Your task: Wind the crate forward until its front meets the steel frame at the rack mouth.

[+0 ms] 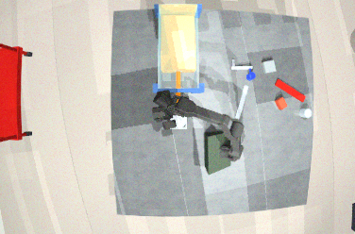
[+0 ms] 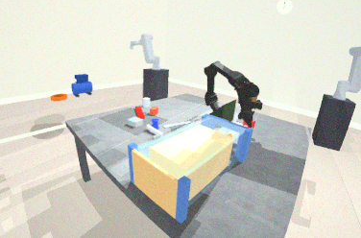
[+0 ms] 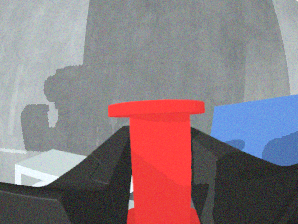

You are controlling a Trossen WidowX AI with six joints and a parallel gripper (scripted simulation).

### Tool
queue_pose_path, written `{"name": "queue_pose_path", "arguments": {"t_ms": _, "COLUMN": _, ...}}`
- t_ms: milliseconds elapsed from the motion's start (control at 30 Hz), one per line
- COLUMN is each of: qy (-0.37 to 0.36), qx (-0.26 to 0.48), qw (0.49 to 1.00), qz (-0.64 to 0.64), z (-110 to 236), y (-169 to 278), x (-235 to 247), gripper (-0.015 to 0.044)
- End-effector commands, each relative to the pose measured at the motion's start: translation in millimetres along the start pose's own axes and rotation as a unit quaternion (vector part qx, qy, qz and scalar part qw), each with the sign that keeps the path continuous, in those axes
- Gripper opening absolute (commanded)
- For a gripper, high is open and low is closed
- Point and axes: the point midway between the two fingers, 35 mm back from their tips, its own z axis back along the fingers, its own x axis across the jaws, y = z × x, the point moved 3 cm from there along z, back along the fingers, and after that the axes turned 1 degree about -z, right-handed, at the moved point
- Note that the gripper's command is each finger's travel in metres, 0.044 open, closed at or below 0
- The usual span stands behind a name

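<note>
Top view, left to right: one red cart (image 1: 10, 58) off the bench, then the bench (image 1: 142, 180) with one clear-panelled cubby (image 1: 178, 88) with blue corner posts, holding one tan crate (image 1: 177, 39) that lies flat, its front still a clear gap short of the mouth frame. One orange strap (image 1: 178, 81) runs from the crate toward the winch (image 1: 180, 123), a white block just in front of the cubby mouth. The gripper (image 1: 166, 115) sits over the winch; wrist view shows the black fingers clamped on one red handle grip (image 3: 157, 169), so fingers narrow and holding the handle. One dark green block (image 1: 214, 152) sits by the arm base. Right of that, loose tools: two white bars, one blue knob (image 1: 250, 75), one grey cube (image 1: 269, 66), one red bar (image 1: 289, 90), one orange-red cube (image 1: 280, 104), one white cylinder (image 1: 307, 112). Step in hand looks like winding. Next move likely calls for more cranking until the crate meets the frame, kept flat, then release and retreat.
</note>
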Motion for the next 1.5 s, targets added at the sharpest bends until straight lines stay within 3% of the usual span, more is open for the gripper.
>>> {"name": "queue_pose_path", "arguments": {"t_ms": 0, "qy": -0.014, "qx": -0.007, "qw": 1.000, "qz": 0.013, "z": -7, "y": -15, "x": 19, "gripper": 0.0000}}
{"name": "queue_pose_path", "arguments": {"t_ms": 1467, "qy": -0.016, "qx": -0.008, "qw": 1.000, "qz": 0.013, "z": -13, "y": -30, "x": 73, "gripper": 0.0000}}
